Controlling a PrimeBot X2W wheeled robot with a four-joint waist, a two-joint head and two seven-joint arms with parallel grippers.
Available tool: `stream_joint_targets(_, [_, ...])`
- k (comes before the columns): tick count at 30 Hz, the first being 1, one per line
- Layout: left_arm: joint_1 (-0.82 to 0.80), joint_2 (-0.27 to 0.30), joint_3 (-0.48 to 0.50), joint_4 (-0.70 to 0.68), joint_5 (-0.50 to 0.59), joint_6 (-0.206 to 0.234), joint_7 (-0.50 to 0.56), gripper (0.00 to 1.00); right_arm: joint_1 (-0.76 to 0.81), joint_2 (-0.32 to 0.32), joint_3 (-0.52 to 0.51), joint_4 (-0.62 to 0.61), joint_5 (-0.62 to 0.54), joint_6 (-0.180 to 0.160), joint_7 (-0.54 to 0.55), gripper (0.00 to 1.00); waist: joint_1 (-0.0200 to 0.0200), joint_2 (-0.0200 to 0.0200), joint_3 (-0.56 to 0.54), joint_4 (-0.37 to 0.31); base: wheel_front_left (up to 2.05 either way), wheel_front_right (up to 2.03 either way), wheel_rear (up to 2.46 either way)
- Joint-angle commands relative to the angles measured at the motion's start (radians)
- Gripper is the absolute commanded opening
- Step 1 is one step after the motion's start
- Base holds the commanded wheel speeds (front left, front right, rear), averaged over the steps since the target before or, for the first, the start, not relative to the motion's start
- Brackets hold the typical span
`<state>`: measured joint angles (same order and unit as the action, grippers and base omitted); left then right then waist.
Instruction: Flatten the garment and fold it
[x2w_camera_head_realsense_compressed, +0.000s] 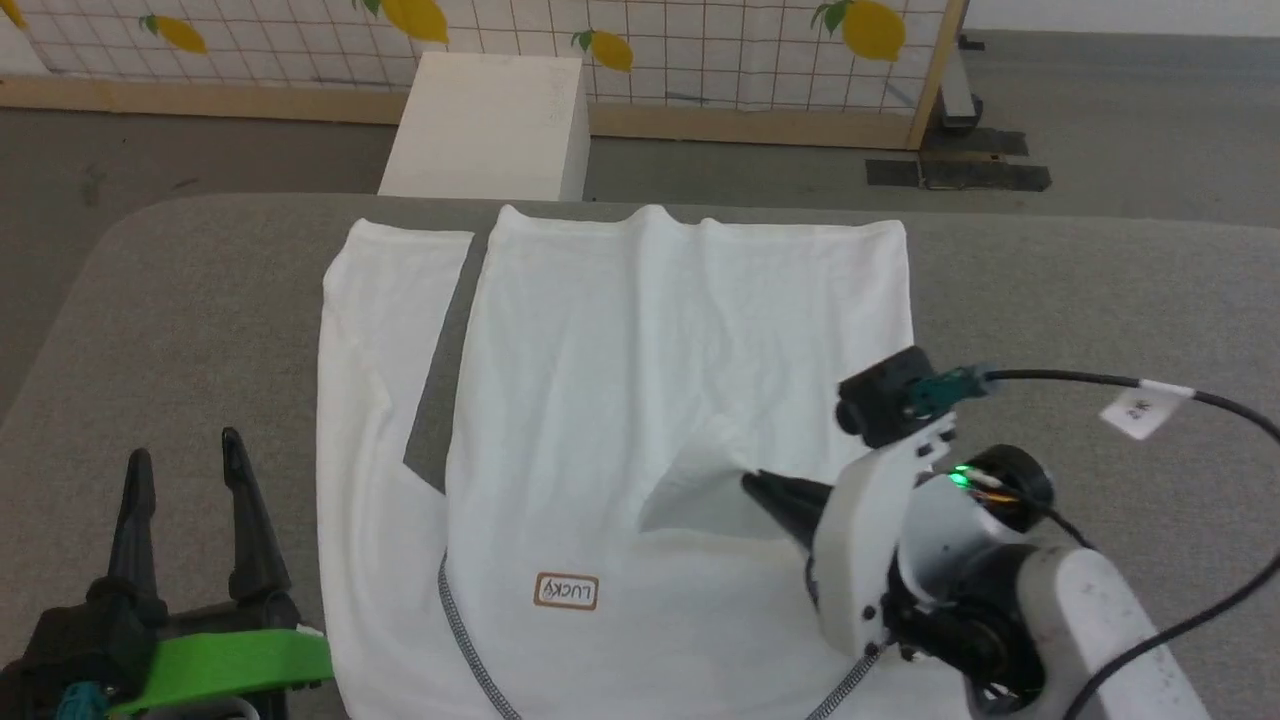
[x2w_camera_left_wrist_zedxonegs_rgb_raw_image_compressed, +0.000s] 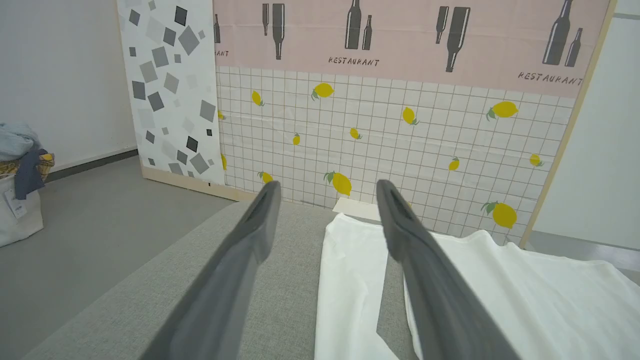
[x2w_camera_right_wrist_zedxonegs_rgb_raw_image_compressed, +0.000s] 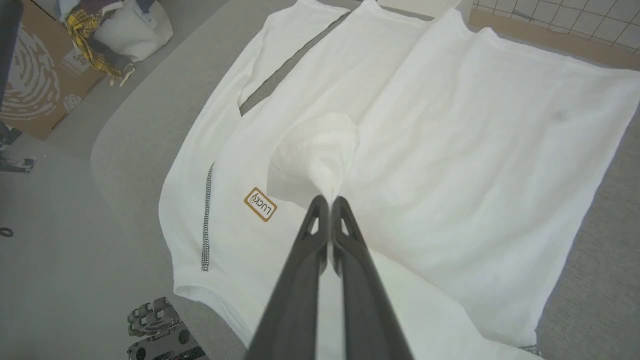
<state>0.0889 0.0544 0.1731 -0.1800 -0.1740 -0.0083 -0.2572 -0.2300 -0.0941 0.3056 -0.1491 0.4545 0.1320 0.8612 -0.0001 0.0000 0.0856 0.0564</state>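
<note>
The white garment lies spread on the grey table, chest up, its "LUCKY" patch near me and one sleeve stretched along the left. My right gripper is shut on the garment's other sleeve, whose end it holds lifted over the chest. In the right wrist view the fingers pinch the white cloth at their tips. My left gripper stands open over bare table left of the garment, apart from it; in its wrist view the fingers frame the sleeve's end.
A white box stands on the floor behind the table's far edge, before a lemon-print screen. A cardboard box and a bag of clothes sit on the floor to the left. A cable runs from the right wrist.
</note>
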Motion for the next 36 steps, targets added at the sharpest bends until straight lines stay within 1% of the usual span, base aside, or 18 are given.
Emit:
stream_joint_targets(1, [-0.02, -0.004, -0.007, 0.004, -0.01, -0.001, -0.005, 1.0, -0.035, 0.011, 0.04, 0.032, 0.008, -0.001, -0.018, 0.0, 0.0001, 0.0, 0.019, 0.031, 0.0, 0.0, 0.0])
stream_joint_targets(7, [-0.049, -0.004, -0.034, 0.018, -0.016, 0.002, -0.005, 1.0, -0.13, 0.03, 0.226, 0.201, 0.023, -0.001, -0.083, 0.0, 0.0001, 0.0, 0.047, 0.103, 0.0, 0.0, 0.0])
stream_joint_targets(13, [-0.059, -0.004, -0.034, 0.028, -0.018, 0.001, -0.005, 1.0, -0.199, 0.039, 0.361, 0.369, 0.054, -0.001, -0.106, 0.0, 0.0001, 0.0, 0.073, 0.136, 0.0, 0.0, 0.0])
stream_joint_targets(14, [-0.06, -0.004, -0.033, 0.029, -0.018, 0.0, -0.005, 1.0, -0.207, 0.039, 0.377, 0.39, 0.057, -0.001, -0.106, 0.16, 0.0001, 0.0, 0.075, 0.137, 0.0, 0.0, 0.0])
stream_joint_targets(15, [-0.059, -0.004, -0.032, 0.03, -0.018, 0.0, -0.005, 1.0, -0.219, 0.039, 0.403, 0.408, 0.061, -0.001, -0.104, 0.86, 0.0001, 0.0, 0.078, 0.135, 0.0, 0.0, 0.0])
stream_joint_targets(16, [-0.059, -0.004, -0.03, 0.032, -0.019, 0.001, -0.005, 1.0, -0.226, 0.039, 0.416, 0.418, 0.071, -0.001, -0.106, 1.0, 0.0001, 0.0, 0.08, 0.133, 0.0, 0.0, 0.0])
stream_joint_targets(18, [-0.06, -0.004, -0.027, 0.038, -0.019, 0.001, -0.005, 1.0, -0.242, 0.039, 0.415, 0.421, 0.103, -0.001, -0.133, 1.0, 0.0001, 0.0, 0.081, 0.123, 0.0, 0.0, 0.0])
stream_joint_targets(19, [-0.062, -0.004, -0.025, 0.041, -0.019, 0.001, -0.005, 1.0, -0.254, 0.037, 0.403, 0.412, 0.112, -0.001, -0.164, 1.0, 0.0001, 0.0, 0.08, 0.115, 0.0, 0.0, 0.0])
stream_joint_targets(22, [-0.068, -0.004, -0.021, 0.055, -0.019, -0.001, -0.005, 1.0, -0.277, 0.022, 0.327, 0.37, 0.127, -0.001, -0.276, 1.0, 0.0001, 0.0, 0.072, 0.094, 0.0, 0.0, 0.0])
stream_joint_targets(23, [-0.071, -0.004, -0.018, 0.06, -0.016, -0.003, -0.005, 1.0, -0.28, 0.015, 0.284, 0.353, 0.122, -0.001, -0.329, 1.0, 0.0001, 0.0, 0.066, 0.083, 0.0, 0.0, 0.0])
stream_joint_targets(26, [-0.077, -0.004, -0.013, 0.075, -0.011, -0.009, -0.005, 1.0, -0.276, -0.018, 0.164, 0.313, 0.086, -0.001, -0.439, 1.0, 0.0001, 0.0, 0.051, 0.057, 0.0, 0.0, 0.0])
stream_joint_targets(29, [-0.083, -0.002, -0.01, 0.091, -0.004, -0.015, -0.005, 1.0, -0.242, -0.037, 0.009, 0.273, 0.031, -0.001, -0.545, 1.0, 0.0001, 0.0, 0.037, 0.028, 0.0, 0.0, 0.0])
stream_joint_targets(32, [-0.088, 0.001, -0.009, 0.109, 0.002, -0.021, -0.005, 1.0, -0.188, -0.038, -0.149, 0.227, -0.032, -0.001, -0.651, 1.0, 0.0001, 0.0, 0.031, 0.003, 0.0, 0.0, 0.0])
stream_joint_targets(34, [-0.095, 0.003, -0.009, 0.121, 0.004, -0.024, -0.005, 1.0, -0.154, -0.034, -0.234, 0.199, -0.074, -0.001, -0.721, 1.0, 0.0001, 0.0, 0.03, -0.008, 0.0, 0.0, 0.0])
stream_joint_targets(36, [-0.104, 0.007, -0.01, 0.139, 0.007, -0.025, -0.005, 1.0, -0.103, -0.025, -0.328, 0.168, -0.14, -0.001, -0.81, 1.0, 0.0001, 0.0, 0.03, -0.02, 0.0, 0.0, 0.0])
